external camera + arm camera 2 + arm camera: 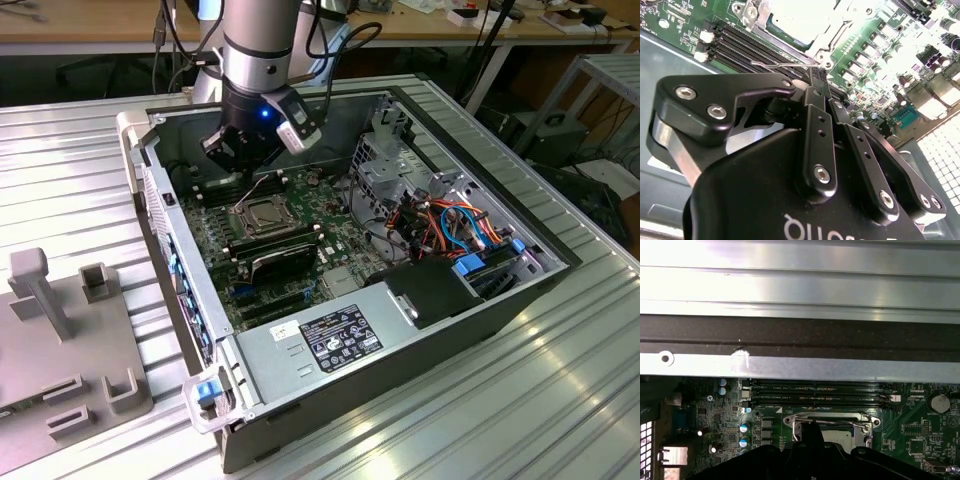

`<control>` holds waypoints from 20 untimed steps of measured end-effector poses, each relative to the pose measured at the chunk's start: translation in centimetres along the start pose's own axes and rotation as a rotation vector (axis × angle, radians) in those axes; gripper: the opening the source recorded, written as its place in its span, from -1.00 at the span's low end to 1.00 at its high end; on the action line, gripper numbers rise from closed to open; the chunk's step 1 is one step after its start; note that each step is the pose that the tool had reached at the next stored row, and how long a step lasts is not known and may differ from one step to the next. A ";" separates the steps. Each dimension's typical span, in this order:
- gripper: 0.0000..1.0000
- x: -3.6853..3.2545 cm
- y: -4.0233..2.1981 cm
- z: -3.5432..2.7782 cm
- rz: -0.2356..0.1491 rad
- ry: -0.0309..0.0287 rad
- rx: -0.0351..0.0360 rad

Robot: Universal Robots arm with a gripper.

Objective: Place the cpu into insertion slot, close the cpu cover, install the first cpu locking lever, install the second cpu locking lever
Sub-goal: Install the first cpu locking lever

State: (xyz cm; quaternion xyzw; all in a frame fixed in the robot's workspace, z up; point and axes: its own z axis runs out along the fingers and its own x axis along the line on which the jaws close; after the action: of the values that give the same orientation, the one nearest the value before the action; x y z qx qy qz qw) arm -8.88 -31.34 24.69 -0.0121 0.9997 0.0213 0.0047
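Silvery-grey square cpu seated in silver-rimmed insertion slot; thin silver cpu cover closed; black gripper, fingers pinched together, at thin wire locking lever, apparently unlatched.

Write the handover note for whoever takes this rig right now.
The pincer is shut, tips beside the shaft of a wire lever. Whether it actually grips the lever is unclear.
The cpu lies in the slot.
The cover looks down over the cpu.
Done: cpu placed, cover apparently closed.
Left: the lever at the pincer stands raised in the exterior view, not latched. The second lever's state is unclear.
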 end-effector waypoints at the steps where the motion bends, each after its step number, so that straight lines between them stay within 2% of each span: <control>1: -0.79 -0.03 0.00 0.02 0.000 0.0001 0.0001; 2: -0.79 -0.20 0.02 0.10 0.000 0.0000 0.0000; 5: -0.79 -1.12 0.53 0.89 0.000 0.0000 -0.0010; 7: -0.79 -1.44 0.70 1.22 0.001 -0.0001 -0.0010; 11: -0.79 -1.67 0.73 1.32 0.001 -0.0001 -0.0010; 20: -0.79 -1.68 0.73 1.34 0.001 -0.0001 -0.0010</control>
State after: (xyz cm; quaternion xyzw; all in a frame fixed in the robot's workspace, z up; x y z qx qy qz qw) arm -7.20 -30.51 23.40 -0.0116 0.9997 0.0218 0.0048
